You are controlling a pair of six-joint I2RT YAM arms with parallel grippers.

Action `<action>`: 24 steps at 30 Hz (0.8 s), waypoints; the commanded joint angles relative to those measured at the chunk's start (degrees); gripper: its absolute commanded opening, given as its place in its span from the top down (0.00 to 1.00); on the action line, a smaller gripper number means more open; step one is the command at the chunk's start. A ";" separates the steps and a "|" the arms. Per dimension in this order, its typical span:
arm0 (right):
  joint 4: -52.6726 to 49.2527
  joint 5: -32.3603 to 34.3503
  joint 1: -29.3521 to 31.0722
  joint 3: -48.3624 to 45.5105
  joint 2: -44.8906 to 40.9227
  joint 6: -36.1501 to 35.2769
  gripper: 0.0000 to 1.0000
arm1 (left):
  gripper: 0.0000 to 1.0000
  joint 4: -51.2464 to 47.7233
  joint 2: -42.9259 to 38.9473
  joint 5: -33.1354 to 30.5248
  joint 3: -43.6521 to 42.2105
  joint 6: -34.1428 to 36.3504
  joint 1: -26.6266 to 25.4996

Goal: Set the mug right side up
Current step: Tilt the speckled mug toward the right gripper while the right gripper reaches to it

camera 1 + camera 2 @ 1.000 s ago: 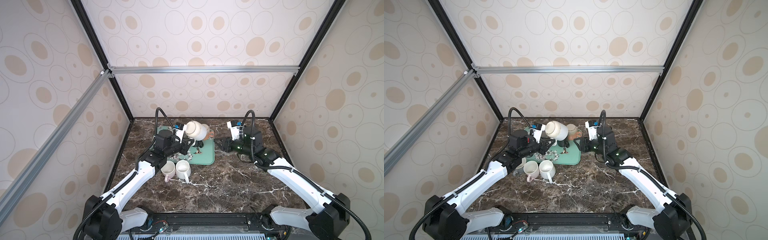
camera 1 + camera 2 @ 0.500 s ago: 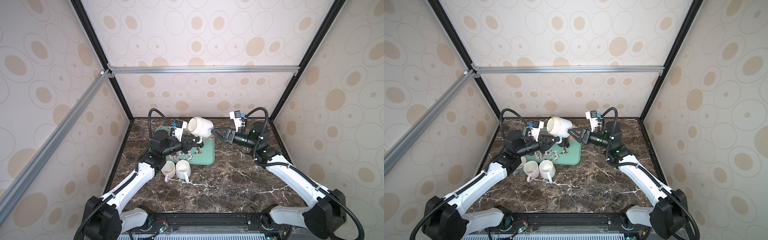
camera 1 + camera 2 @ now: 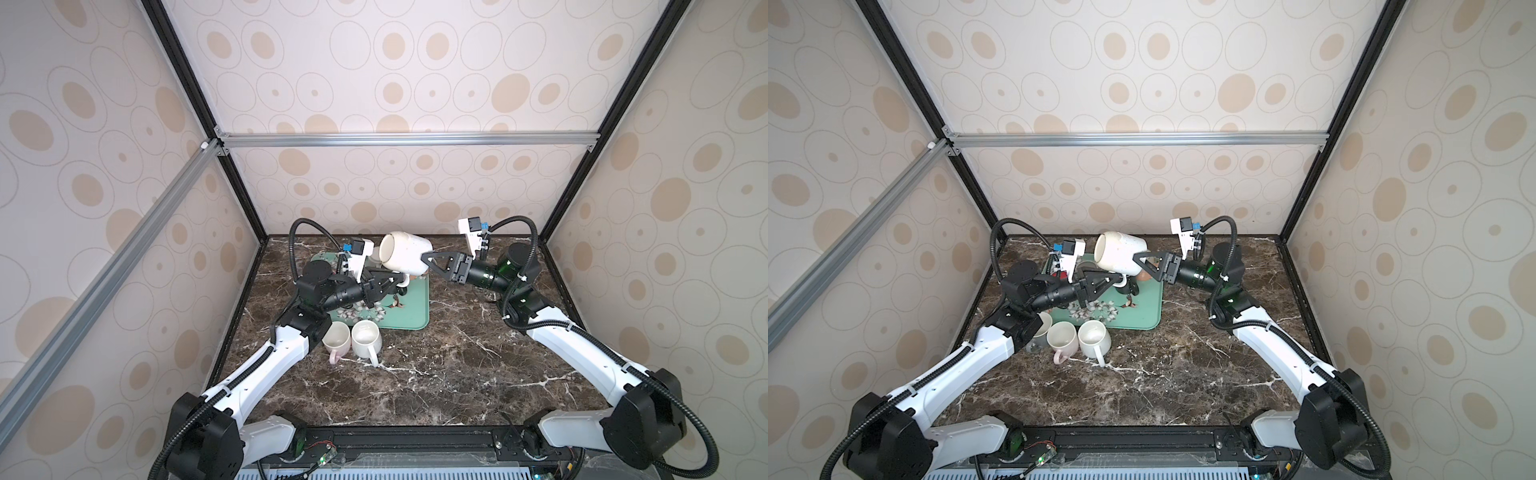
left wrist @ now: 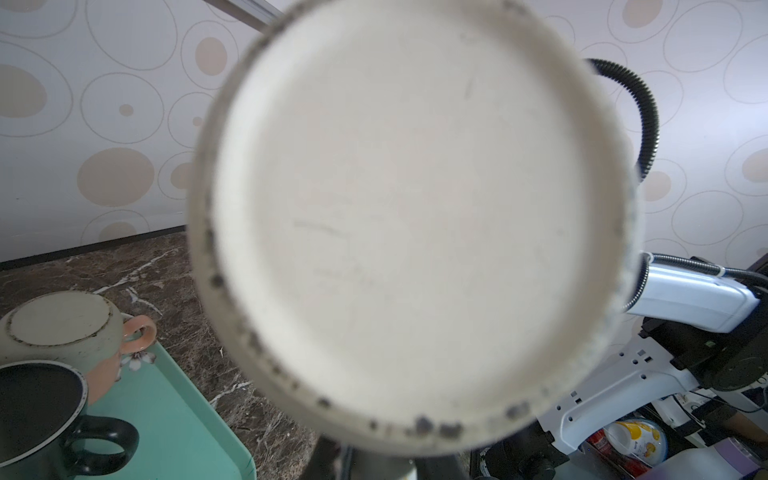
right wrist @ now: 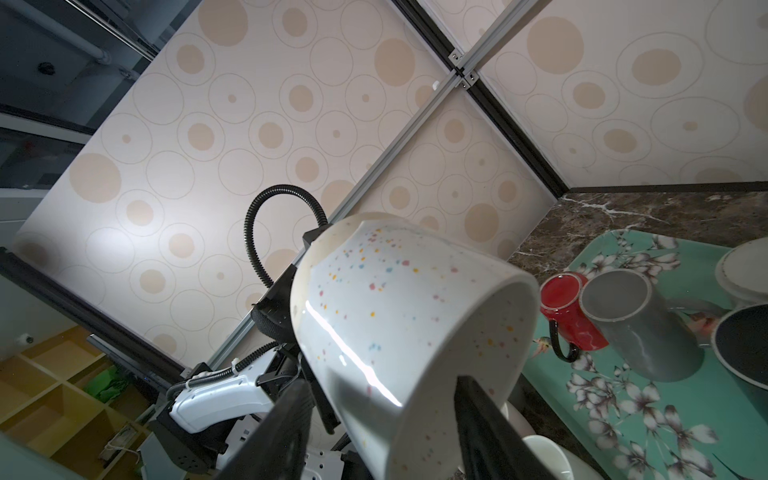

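The white speckled mug [image 3: 405, 253] [image 3: 1119, 253] hangs on its side in the air above the tray. Its flat base [image 4: 415, 208] fills the left wrist view. My left gripper [image 3: 395, 283] [image 3: 1108, 284] [image 4: 380, 465] comes in from the left and is shut on the mug's handle. My right gripper [image 3: 430, 262] [image 3: 1141, 262] [image 5: 382, 436] comes in from the right at the mug's mouth end. It is open. One of its fingers [image 5: 291, 432] stands clear of the mug's wall [image 5: 395, 311]. The other lies across the mouth.
A teal flowered tray [image 3: 415, 311] [image 3: 1146, 311] lies under the mug. It holds a red mug [image 5: 569, 307], a grey mug [image 5: 636, 324], a black mug [image 4: 37, 399] and a peach-handled mug [image 4: 62, 320]. Three upright mugs [image 3: 338, 338] [image 3: 366, 338] stand in front of the tray.
My left arm has lifted the mug and tipped it onto its side. My right gripper has risen higher, swung to the mug's end and opened a little wider.
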 commanded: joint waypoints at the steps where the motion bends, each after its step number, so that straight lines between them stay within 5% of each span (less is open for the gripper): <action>1: 8.21 -3.53 0.05 -0.19 1.71 5.00 0.42 | 1.00 9.15 -1.53 2.49 1.10 -1.51 0.07; 8: 24.20 -5.39 0.42 -1.19 6.07 16.10 0.58 | 1.00 11.43 -0.55 3.60 0.49 -3.26 0.12; 24: 22.84 -4.38 1.46 -2.07 5.66 14.05 1.00 | 1.00 9.12 -0.08 2.54 -0.38 -3.34 0.72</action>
